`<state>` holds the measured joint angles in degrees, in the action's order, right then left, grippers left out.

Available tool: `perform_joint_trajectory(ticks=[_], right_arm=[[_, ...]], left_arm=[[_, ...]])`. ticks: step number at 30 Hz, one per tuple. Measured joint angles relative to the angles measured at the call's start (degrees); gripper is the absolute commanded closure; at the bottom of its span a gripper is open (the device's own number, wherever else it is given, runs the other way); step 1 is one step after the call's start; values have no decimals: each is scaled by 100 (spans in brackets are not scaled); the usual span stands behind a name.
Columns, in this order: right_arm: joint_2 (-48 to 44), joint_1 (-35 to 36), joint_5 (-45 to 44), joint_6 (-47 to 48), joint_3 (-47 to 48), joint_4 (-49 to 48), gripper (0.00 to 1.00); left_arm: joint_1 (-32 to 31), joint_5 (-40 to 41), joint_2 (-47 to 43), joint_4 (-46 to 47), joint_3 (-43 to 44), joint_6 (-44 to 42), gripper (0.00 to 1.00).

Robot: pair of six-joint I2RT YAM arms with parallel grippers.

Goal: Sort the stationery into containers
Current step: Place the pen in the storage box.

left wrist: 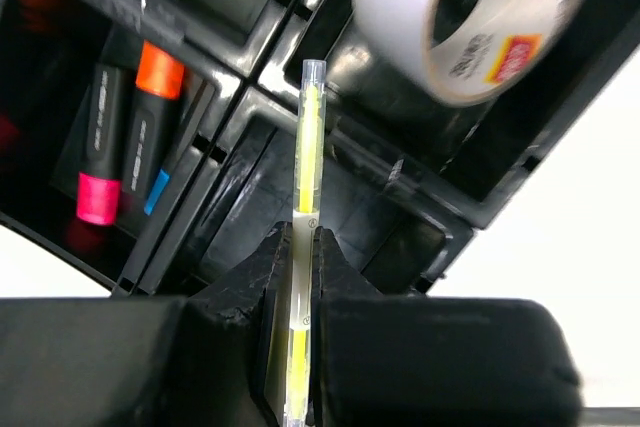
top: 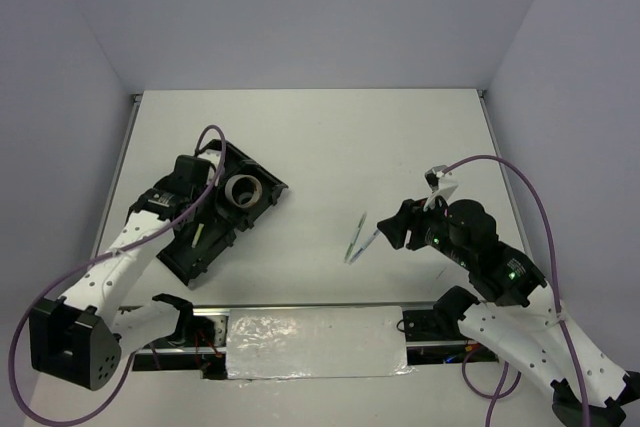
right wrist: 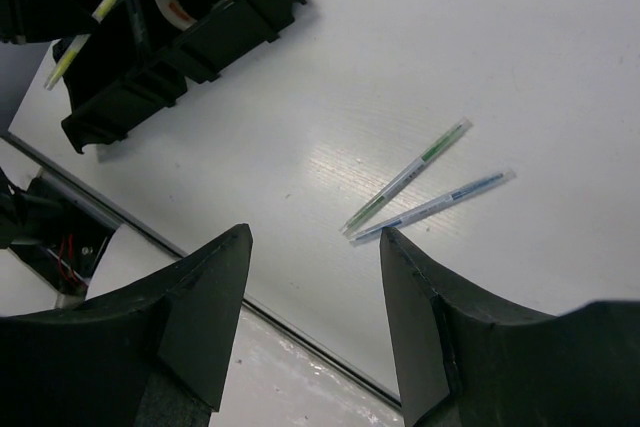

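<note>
The black organiser tray point(top: 262, 209) lies at the left. A beige tape roll point(top: 243, 189) sits in its far compartment, also seen close in the left wrist view point(left wrist: 400, 7). Highlighters with pink point(left wrist: 98, 197), orange point(left wrist: 158, 72) and blue point(left wrist: 155, 192) ends lie in a side compartment. My left gripper point(left wrist: 303, 237) is shut on a thin yellow stick point(left wrist: 308, 147) and holds it above the tray's dividers point(left wrist: 270, 77). Two slim pale pens, one green point(right wrist: 408, 175) and one blue point(right wrist: 440, 204), lie on the table. My right gripper point(right wrist: 315, 237) is open and empty, just right of them.
The pens lie mid-table point(top: 360, 240), with my right gripper point(top: 395, 227) to their right. A foil-covered strip point(top: 315, 342) runs along the near edge between the arm bases. Purple cables loop over both arms. Grey walls close the table's far and side edges.
</note>
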<state>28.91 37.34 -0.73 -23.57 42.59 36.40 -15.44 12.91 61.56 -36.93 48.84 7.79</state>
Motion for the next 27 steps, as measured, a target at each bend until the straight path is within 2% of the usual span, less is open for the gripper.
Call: perform_joint_trajectory(ticks=[5,10,11,16,20,22,27], right_arm=[[-11,0,103,37,-2,-39,38],[-7,0,144,52,-2,-44,38],[0,0,144,52,-2,-44,38],[68,0,144,55,-2,-44,37],[85,0,138,55,-2,-44,37],[83,0,138,57,-2,-42,37],[90,0,136,68,-2,-42,36]], left_arm=[[96,26,61,55,-212,42,96],[131,216,33,105,-214,181,85],[133,271,9,103,-214,199,80],[142,527,-275,107,-223,328,71],[144,643,-402,109,-223,424,58],[144,662,-402,105,-225,446,55],[144,752,-402,103,-225,463,35]])
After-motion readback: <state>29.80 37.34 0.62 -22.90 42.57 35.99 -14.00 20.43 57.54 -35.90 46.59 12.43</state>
